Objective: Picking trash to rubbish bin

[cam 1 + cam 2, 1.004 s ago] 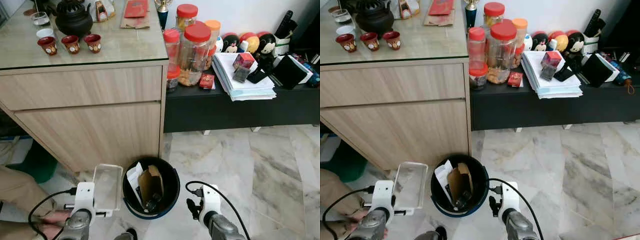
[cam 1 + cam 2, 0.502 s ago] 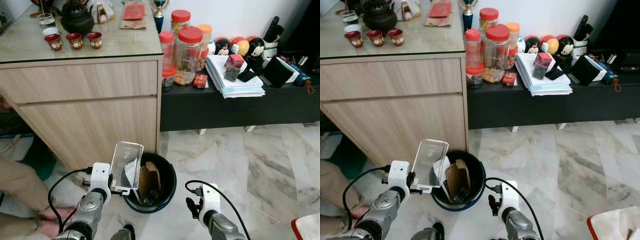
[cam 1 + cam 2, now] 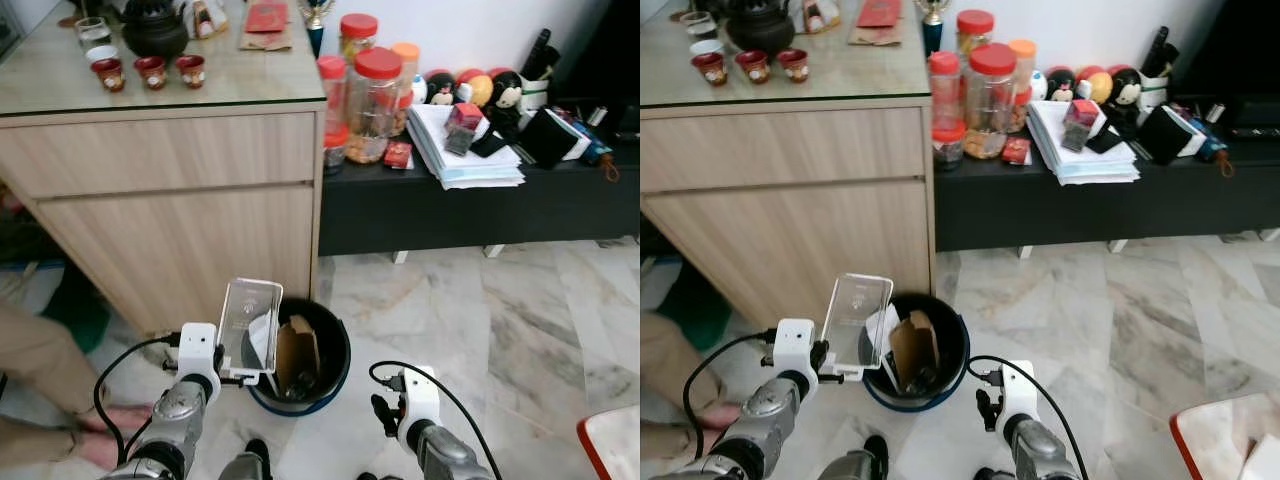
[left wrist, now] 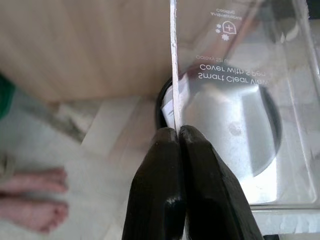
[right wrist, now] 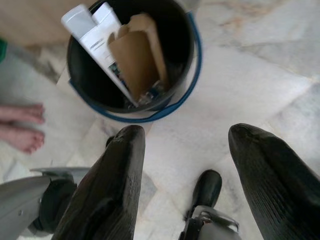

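Low on the left, the left hand [image 3: 243, 377] reaches forward from its bent silver arm, its two black fingers [image 4: 165, 170] pressed together on the edge of a clear plastic package [image 3: 249, 325]. That package stands nearly upright, tilted a little, over the near-left rim of the rubbish bin [image 3: 338, 372]; printed lettering shows through the plastic in the left wrist view, reversed. A black cable loops from the wrist down toward the floor [image 3: 470, 310].

On the other side, the right hand [image 3: 387, 414] hangs low over the marble floor, just right of the bin and apart from it. Its fingers [image 5: 107, 185] are spread wide with nothing between them, and the right wrist view shows marble floor between them, with the bin off to the upper left.

The bin is black with a blue band around its rim and sits on the floor against the corner of a wooden cabinet [image 3: 180, 230]. Inside it a piece of brown cardboard [image 5: 136, 55] stands on end, a white printed carton [image 5: 97, 37] leans beside it, and something dark lies at the bottom, too dim to tell.

Atop the cabinet's glass tabletop [image 3: 230, 75] are three small red cups [image 3: 148, 72] and a dark teapot [image 3: 155, 25]. Next to it, a low black shelf [image 3: 470, 205] carries red-lidded jars [image 3: 372, 90] of snacks and a stack of papers [image 3: 465, 150].

At the far left, a person's bare feet [image 4: 35, 192] rest on the floor.
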Tool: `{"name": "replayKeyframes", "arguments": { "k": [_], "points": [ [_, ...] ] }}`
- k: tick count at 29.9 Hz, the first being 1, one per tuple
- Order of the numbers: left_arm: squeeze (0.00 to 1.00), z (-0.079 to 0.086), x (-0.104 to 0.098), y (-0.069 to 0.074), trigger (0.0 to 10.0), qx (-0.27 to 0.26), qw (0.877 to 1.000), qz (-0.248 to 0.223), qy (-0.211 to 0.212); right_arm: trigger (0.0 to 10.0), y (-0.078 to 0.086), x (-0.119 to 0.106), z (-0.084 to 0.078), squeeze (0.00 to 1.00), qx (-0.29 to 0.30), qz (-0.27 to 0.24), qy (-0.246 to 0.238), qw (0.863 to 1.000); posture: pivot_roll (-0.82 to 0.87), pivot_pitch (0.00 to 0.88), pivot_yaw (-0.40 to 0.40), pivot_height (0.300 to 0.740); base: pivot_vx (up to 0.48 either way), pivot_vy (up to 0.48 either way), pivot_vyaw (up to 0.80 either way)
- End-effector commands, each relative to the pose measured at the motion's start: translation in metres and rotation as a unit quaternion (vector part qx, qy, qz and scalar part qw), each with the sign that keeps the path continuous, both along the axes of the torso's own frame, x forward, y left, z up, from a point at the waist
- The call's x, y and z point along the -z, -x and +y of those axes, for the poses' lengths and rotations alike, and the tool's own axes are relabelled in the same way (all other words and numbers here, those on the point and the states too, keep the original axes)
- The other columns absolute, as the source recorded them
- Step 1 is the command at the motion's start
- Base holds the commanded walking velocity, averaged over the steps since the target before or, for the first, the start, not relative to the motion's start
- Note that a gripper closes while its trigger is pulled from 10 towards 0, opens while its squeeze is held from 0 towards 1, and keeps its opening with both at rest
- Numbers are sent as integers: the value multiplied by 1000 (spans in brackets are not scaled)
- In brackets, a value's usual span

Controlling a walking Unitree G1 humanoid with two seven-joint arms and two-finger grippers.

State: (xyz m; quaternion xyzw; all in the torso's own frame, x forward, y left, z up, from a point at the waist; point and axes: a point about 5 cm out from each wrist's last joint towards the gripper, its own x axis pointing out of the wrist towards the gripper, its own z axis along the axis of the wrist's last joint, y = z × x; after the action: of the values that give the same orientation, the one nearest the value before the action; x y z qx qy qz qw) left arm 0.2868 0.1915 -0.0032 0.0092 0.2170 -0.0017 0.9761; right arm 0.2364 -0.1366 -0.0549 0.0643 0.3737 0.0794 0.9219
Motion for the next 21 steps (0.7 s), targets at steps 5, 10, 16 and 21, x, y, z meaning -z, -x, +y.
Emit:
{"name": "replayKeyframes", "arguments": {
  "k": [5,10,16,21],
  "points": [
    [0,8,4,6,10000,-19,1000,7,-10,10000,0,0,0,0,1,2,-1,1000,139,193,-44,740,297,0,0],
    [0,9,4,5,10000,-21,1000,7,-12,10000,0,0,0,0,-3,1,3,1000,139,193,-44,740,307,0,0],
    [0,9,4,6,10000,-22,1000,7,-11,10000,1,1,0,0,-3,2,3,1000,139,195,-45,740,315,0,0],
    [0,9,4,6,10000,-22,1000,8,-12,10000,0,0,0,0,-3,1,3,1000,139,194,-46,740,330,0,0]
  ]
}}
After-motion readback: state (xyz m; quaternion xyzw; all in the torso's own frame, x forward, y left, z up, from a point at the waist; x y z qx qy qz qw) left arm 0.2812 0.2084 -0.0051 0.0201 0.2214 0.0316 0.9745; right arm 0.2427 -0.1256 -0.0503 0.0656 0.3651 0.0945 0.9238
